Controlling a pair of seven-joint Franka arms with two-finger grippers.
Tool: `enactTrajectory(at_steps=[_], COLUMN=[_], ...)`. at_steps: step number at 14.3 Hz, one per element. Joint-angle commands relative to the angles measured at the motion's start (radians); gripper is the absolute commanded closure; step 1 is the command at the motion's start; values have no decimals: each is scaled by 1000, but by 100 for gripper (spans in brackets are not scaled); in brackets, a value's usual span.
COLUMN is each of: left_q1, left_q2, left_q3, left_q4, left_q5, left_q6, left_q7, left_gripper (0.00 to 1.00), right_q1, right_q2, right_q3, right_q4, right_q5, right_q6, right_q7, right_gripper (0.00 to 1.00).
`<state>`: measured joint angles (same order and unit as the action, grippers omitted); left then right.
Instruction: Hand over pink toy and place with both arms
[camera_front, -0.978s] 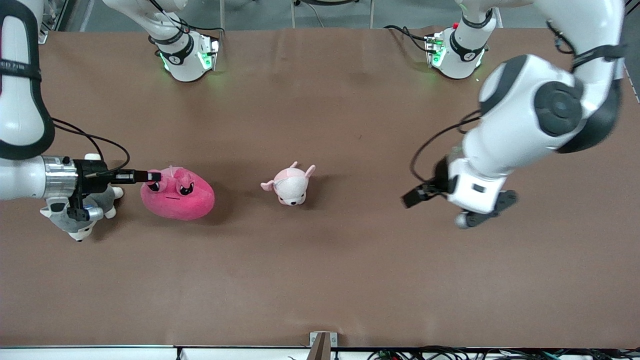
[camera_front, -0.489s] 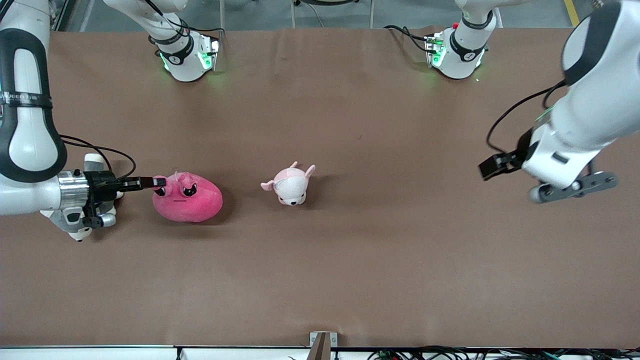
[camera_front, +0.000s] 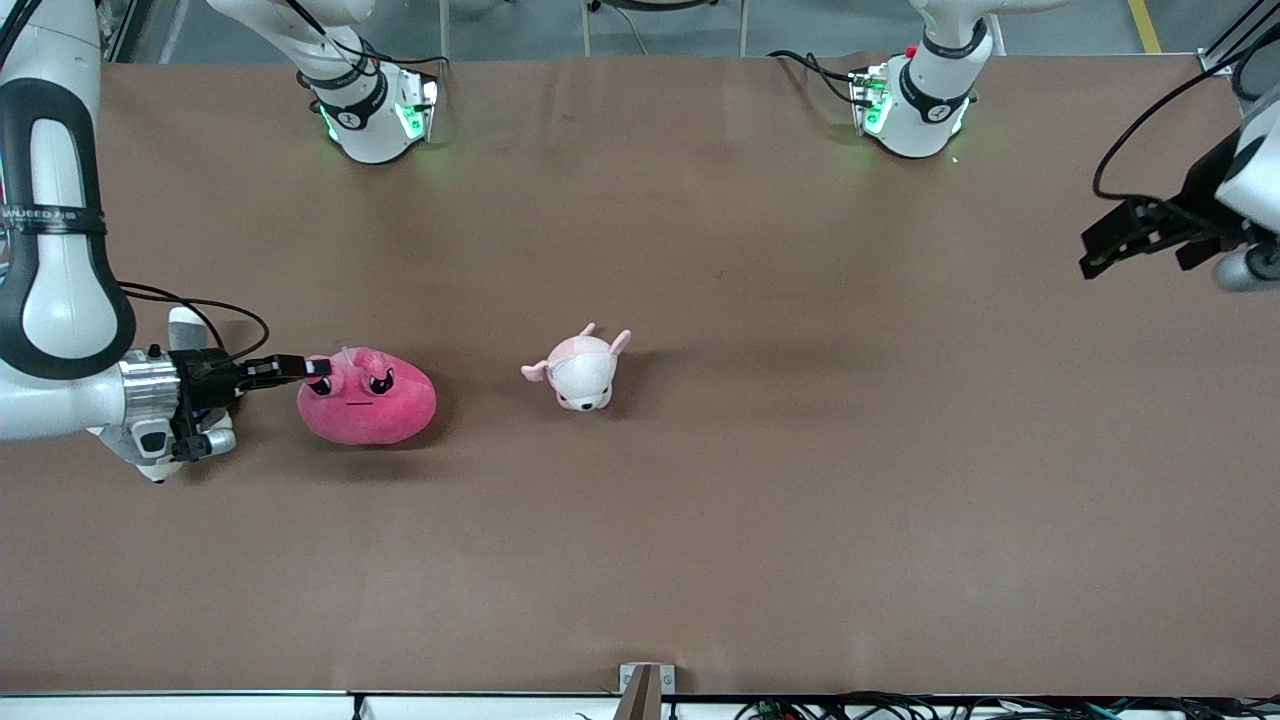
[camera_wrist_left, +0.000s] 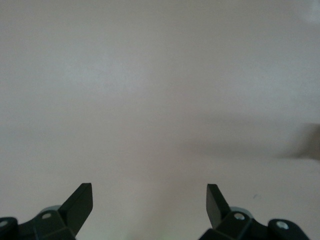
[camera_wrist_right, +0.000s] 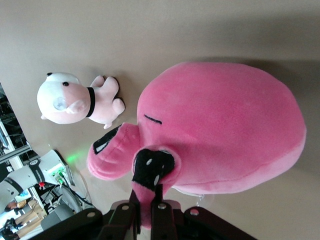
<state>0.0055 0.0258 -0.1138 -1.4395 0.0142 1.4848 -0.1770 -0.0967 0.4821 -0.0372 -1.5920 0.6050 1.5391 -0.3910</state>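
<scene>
Right gripper (camera_front: 312, 368) is seen at mid-left of the front view, clenched on a fold of plush at the eye end of the pink toy (camera_front: 368, 404); in the right wrist view the fingers are pinched tight on that fold (camera_wrist_right: 150, 210). The pink toy is found in the air at the right arm's end, hanging from the gripper clear of the table, with its long axis pointing toward the small pale plush (camera_front: 580, 370) at frame centre. A grey-and-white plush (camera_front: 150, 450) is mostly hidden under the right wrist. Left gripper (camera_front: 1105, 245) is held at the upper right edge of the frame, released, with fingers spread wide in the left wrist view (camera_wrist_left: 150, 207) over bare table. The toy is judged well apart from the left gripper, so a long carry toward the middle is needed before handover. Lettering on the right arm's band cannot be read clearly; no other writing is seen.
</scene>
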Motion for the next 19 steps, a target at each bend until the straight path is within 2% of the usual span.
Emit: enactTrajectory(at_steps=[1,10,11,12,13,16,19], left_q1=[-10,-1,1,1,1,2,2], left_q2=[-75,-66,-66,-66,-66,-63,-64], left_q3=[8,6,8,8,10,10,10], left_q4=[-79,-79,-79,-79,-79,-78,-78], left_q5=[-13,-13,-10,-10,-7,-2,-2], left_q6=[3,11,12,12,12,12,8], left_q7=[13,30,31,31,31,31,33], left_gripper=[0,0,0,0,0,0,0], right_q1=[-23,-35,-35,-34,-35,-32,-23], right_q2=[23,64,67,66,64,50,21], right_q3=[14,14,14,14,13,7,-1], right_q4=[18,18,20,20,26,116,225], right_q5=[21,22,22,21,19,-10,-120], right_q6=[-24,-27,-27,-25,-27,-57,-105], right_q7=[-45,-83,-80,-74,-69,-13,47], right_gripper=[98,97,76,24,0,0,0])
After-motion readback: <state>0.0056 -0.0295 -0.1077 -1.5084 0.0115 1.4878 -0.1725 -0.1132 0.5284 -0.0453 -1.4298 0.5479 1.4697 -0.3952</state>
